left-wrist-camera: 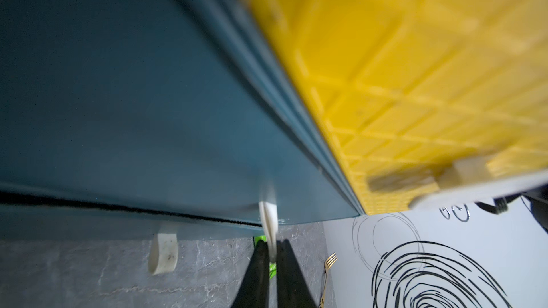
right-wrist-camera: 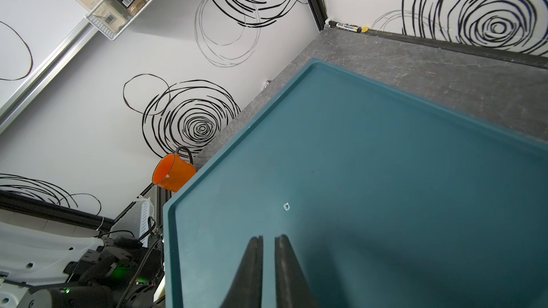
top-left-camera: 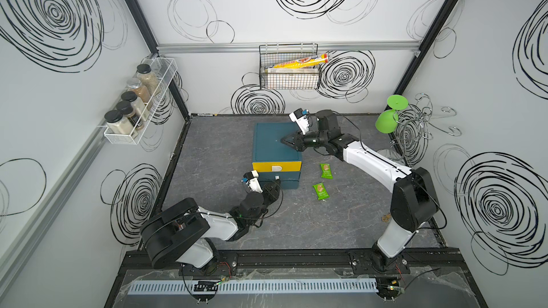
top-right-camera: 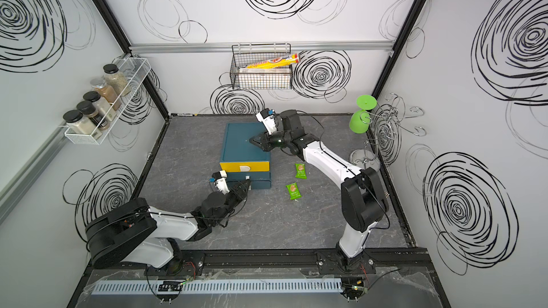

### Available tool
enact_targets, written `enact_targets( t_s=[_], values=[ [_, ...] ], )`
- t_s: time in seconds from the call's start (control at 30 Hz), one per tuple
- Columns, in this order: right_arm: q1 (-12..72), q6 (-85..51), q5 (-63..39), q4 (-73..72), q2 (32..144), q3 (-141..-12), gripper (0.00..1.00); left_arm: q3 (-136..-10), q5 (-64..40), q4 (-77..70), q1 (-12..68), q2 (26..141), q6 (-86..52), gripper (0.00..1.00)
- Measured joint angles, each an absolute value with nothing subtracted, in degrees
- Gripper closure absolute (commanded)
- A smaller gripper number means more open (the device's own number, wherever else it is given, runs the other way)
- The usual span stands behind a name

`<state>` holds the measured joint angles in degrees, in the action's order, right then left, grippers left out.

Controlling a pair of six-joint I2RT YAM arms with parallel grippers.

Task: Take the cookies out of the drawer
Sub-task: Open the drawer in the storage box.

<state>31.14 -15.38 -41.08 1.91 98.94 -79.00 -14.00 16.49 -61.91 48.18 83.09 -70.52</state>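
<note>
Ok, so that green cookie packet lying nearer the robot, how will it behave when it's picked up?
The green packet is a thin wrapped pouch lying flat, so it probably bends rather than staying stiff. It looks small next to the drawer unit, so it is likely light. Being flat, it shouldn't roll, though the wrapper might slip in a pinch.

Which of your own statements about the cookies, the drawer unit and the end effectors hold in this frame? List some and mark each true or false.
1. A green cookie packet and a second green packet lie on the tabletop beside the drawer unit. True.
2. The left end effector is shut on a white drawer tab. True.
3. The right end effector holds a black packet. False: it holds nothing, above the drawer unit's top.
4. The long yellow box lies on the tabletop. False: it sits in the wire basket on the back wall.
</note>
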Motion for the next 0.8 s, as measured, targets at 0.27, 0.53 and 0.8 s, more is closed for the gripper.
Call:
enact_targets(
  t_s=[0.27, 0.53, 0.8],
  values=[
    [31.1, -15.1, -41.1, 1.6, 98.3, -78.1, 0.86, -14.1, 16.1, -61.9, 47.9, 83.1, -71.0, 1.0],
    [31.1, -14.7, -41.1, 1.3, 98.2, -77.9, 0.88, -14.0, 16.1, -62.5, 48.3, 83.0, -72.0, 1.0],
    [31.0, -14.5, -41.1, 1.3, 98.2, -77.9, 0.89, -11.1, 18.4, -62.7, 52.1, 80.6, -75.0, 1.0]
  ],
)
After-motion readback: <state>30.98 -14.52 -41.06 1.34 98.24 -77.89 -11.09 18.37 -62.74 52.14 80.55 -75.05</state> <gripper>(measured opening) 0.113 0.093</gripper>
